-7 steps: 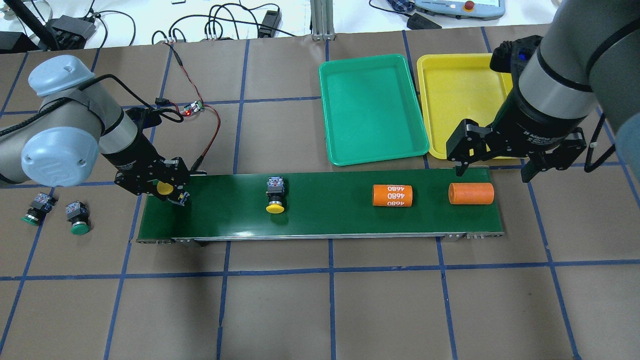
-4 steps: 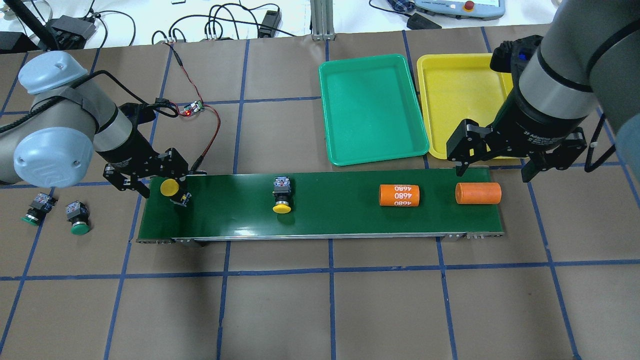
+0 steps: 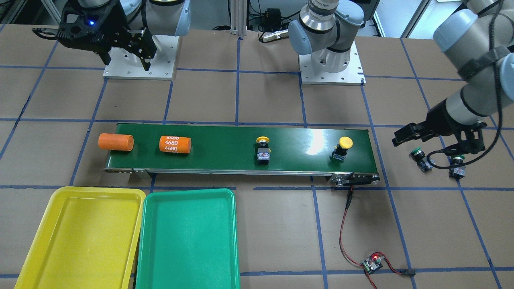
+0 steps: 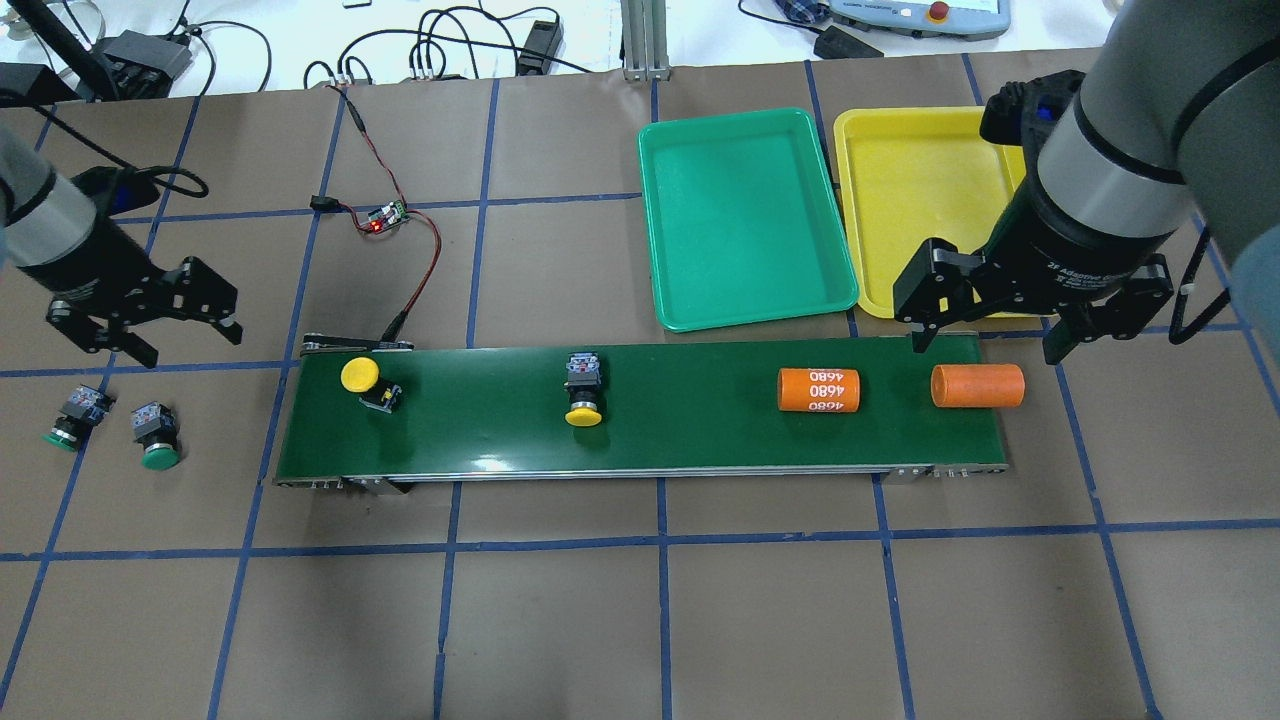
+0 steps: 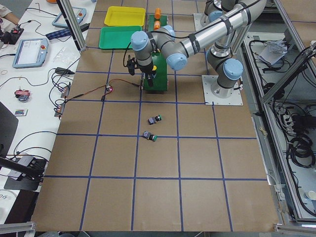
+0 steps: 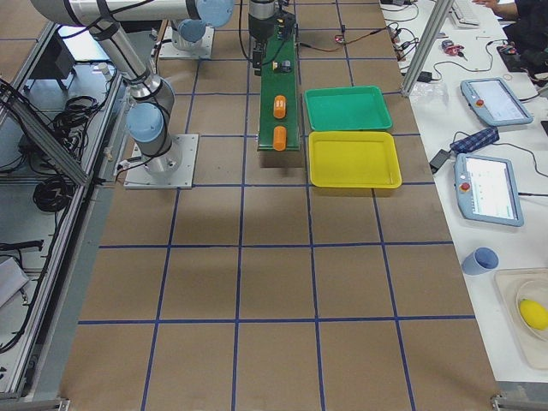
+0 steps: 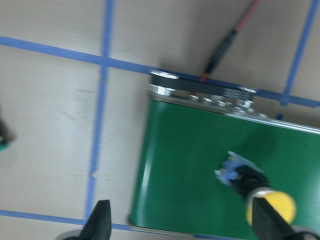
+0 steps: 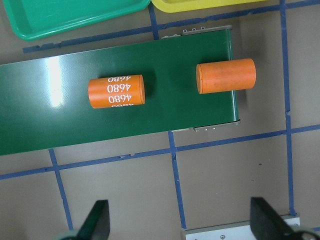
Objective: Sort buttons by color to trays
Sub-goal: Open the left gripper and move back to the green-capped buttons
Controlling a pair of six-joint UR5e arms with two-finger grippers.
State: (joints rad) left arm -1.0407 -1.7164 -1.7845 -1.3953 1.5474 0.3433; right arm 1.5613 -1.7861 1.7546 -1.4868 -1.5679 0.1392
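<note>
conveyor belt (image 4: 700, 440) | on belt: plain orange cylinder (image 4: 977, 386), "4680" orange cylinder (image 4: 818, 390) | circuit board (image 4: 385, 218), red light on

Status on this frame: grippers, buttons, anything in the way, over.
Left gripper open, beside belt, near green buttons on table. Right gripper open, raised over belt's tray end. Yellow buttons on belt; trays empty. Orange cylinders on belt nearest trays.
</note>
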